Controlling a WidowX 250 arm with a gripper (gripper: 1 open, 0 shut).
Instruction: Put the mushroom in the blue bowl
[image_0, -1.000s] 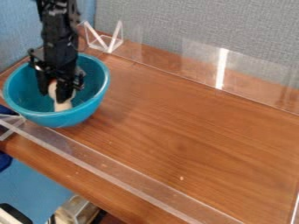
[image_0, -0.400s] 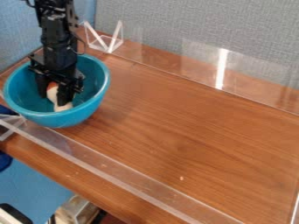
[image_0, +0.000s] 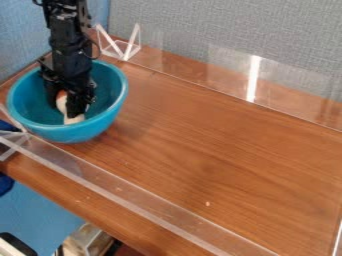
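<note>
Down inside the blue bowl (image_0: 27, 105), my gripper (image_0: 70, 108) stands partly spread around the mushroom (image_0: 71, 113), which seems to rest on the bottom; only withdrawing remains.

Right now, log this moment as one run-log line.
stage: placing | claw: inside blue bowl, pointing down, fingers around mushroom | mushroom: low in bowl | release: cannot confirm | table: wooden
</note>
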